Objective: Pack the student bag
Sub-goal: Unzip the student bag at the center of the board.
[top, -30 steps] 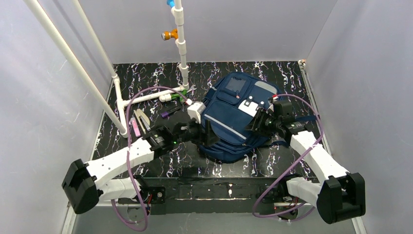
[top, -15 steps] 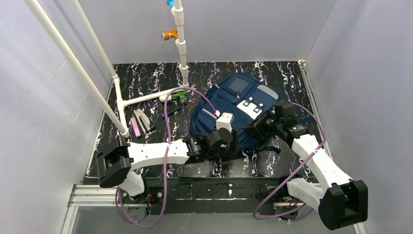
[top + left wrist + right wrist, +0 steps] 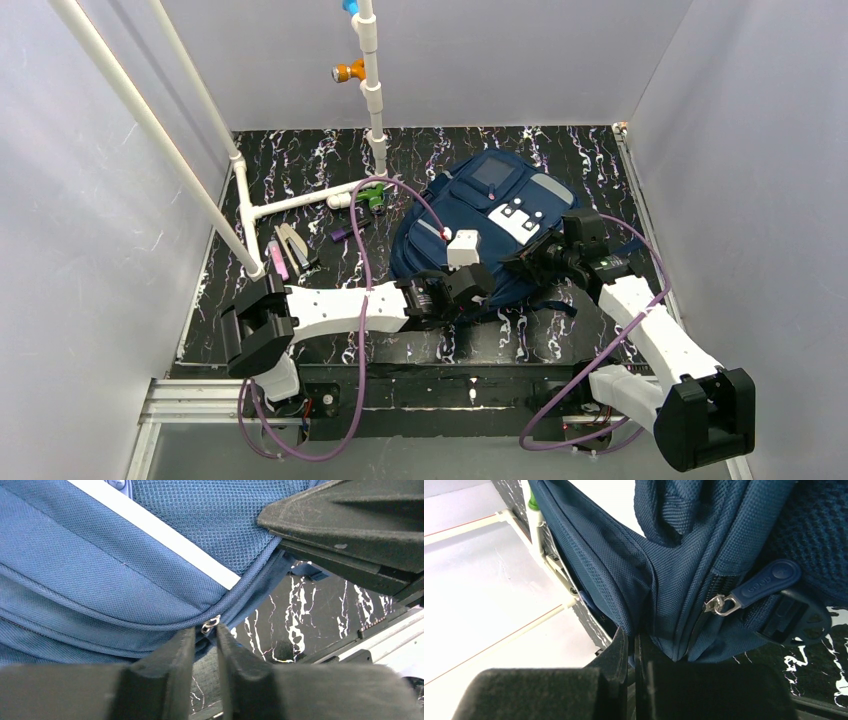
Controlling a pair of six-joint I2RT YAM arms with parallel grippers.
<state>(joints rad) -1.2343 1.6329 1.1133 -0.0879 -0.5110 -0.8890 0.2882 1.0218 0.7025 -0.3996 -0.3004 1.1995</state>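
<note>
Navy fabric fills the left tool's (image 3: 206, 635) view: its fingers (image 3: 180, 652) stand a narrow gap apart just below a metal zip ring (image 3: 210, 624) on the bag's (image 3: 485, 215) near edge, and I cannot tell whether they pinch the seam. The bag lies front-up on the black marbled bench (image 3: 300, 160), between both tools. The right tool (image 3: 631, 639) is pressed together on a fold of the bag's side, left of a blue zip pull (image 3: 769, 580).
</note>
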